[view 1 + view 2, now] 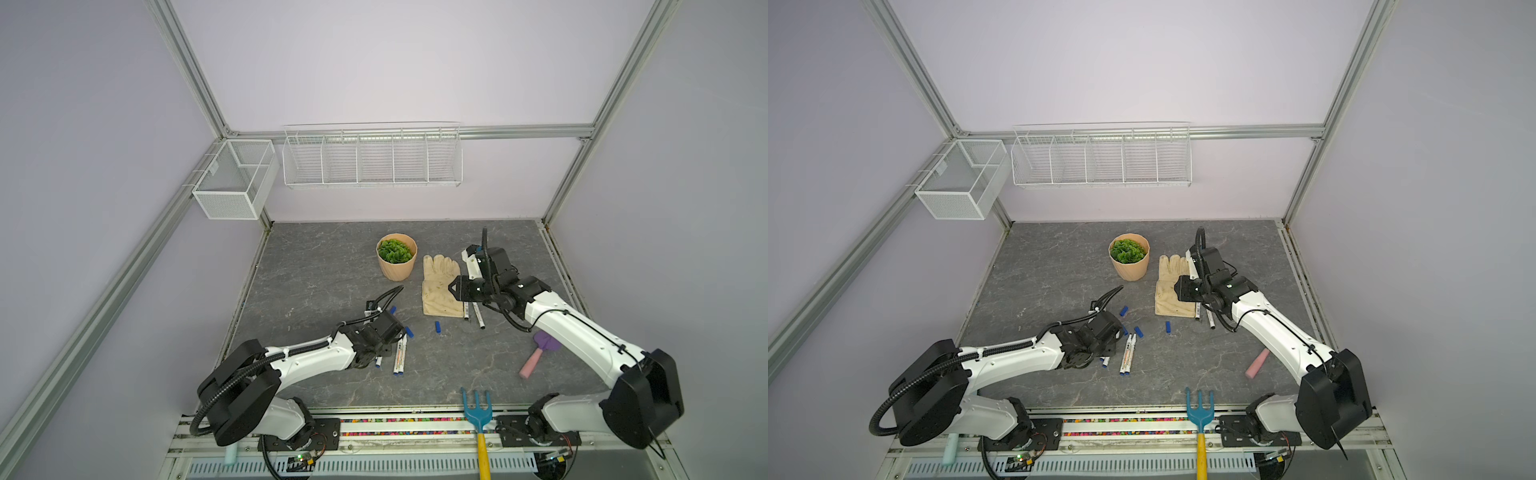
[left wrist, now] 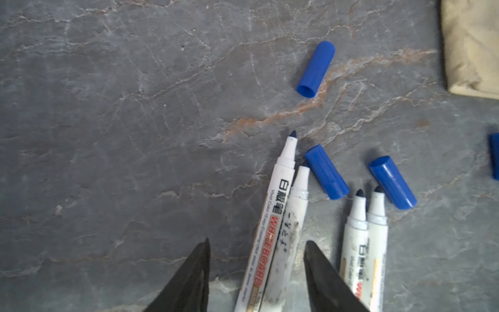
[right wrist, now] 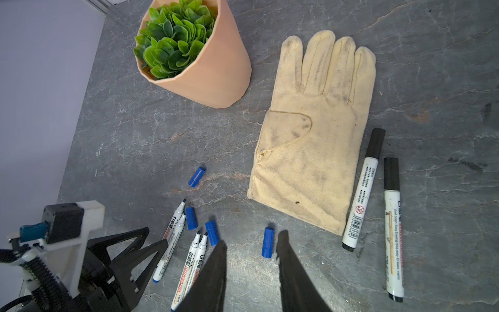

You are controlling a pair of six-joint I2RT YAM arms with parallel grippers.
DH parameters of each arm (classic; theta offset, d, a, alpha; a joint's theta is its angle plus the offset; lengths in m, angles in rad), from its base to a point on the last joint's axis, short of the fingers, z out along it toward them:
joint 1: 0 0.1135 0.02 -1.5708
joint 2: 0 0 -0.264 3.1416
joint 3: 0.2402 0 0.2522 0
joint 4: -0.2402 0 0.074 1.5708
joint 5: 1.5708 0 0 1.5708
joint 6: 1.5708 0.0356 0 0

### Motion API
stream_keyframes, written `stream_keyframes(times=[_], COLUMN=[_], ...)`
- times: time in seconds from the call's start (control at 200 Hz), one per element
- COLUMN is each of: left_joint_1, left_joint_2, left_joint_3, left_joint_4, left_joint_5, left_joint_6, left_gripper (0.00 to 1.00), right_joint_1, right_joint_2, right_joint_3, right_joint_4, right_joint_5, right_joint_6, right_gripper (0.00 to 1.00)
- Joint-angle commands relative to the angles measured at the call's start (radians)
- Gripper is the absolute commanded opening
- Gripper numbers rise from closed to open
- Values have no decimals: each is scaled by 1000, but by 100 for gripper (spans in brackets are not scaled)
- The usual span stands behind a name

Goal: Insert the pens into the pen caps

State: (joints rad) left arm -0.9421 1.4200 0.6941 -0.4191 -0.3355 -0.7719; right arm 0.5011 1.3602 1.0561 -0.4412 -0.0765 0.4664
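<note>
Several uncapped white pens lie in two pairs on the slate: one pair (image 2: pixel 280 229) runs between my left gripper's (image 2: pixel 258 244) open fingers with a gap either side, the other pair (image 2: pixel 364 243) lies just outside one finger. Blue pen caps (image 2: pixel 316 69) (image 2: pixel 326 173) (image 2: pixel 393 182) lie loose past the nibs. My right gripper (image 3: pixel 252 239) hangs open above the table, a blue cap (image 3: pixel 267 242) showing between its fingers. Two black-capped pens (image 3: pixel 364 189) (image 3: pixel 393 229) lie beside the glove. In both top views the pens (image 1: pixel 400 355) (image 1: pixel 1128 353) lie by the left wrist.
A cream glove (image 1: pixel 440 291) and a potted plant (image 1: pixel 396 257) sit behind the pens. A purple trowel with a pink handle (image 1: pixel 538 357) lies under the right arm. A blue garden fork (image 1: pixel 477 409) rests at the front edge. Wire baskets (image 1: pixel 374 158) hang on the back wall.
</note>
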Motion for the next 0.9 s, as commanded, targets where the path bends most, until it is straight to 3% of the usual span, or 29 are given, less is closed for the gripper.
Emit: stream_keyframes(times=[0.0, 0.285, 0.725, 0.895], left_joint_1=[8, 17, 25, 25], left_joint_2=[6, -33, 24, 51], left_joint_3=[15, -19, -28, -28], left_joint_4=[-36, -9, 24, 24], left_joint_5=[-18, -14, 10, 14], left_joint_6=[5, -13, 11, 6], left_gripper=[54, 53, 49, 38], right_joint_1=[2, 3, 4, 2], right_joint_2=[7, 21, 18, 14], right_joint_3=[13, 10, 15, 15], right_joint_4=[-17, -11, -25, -28], right_joint_5=[-19, -43, -42, -36], right_joint_6=[-20, -26, -31, -32], right_gripper=[35, 35, 35, 35])
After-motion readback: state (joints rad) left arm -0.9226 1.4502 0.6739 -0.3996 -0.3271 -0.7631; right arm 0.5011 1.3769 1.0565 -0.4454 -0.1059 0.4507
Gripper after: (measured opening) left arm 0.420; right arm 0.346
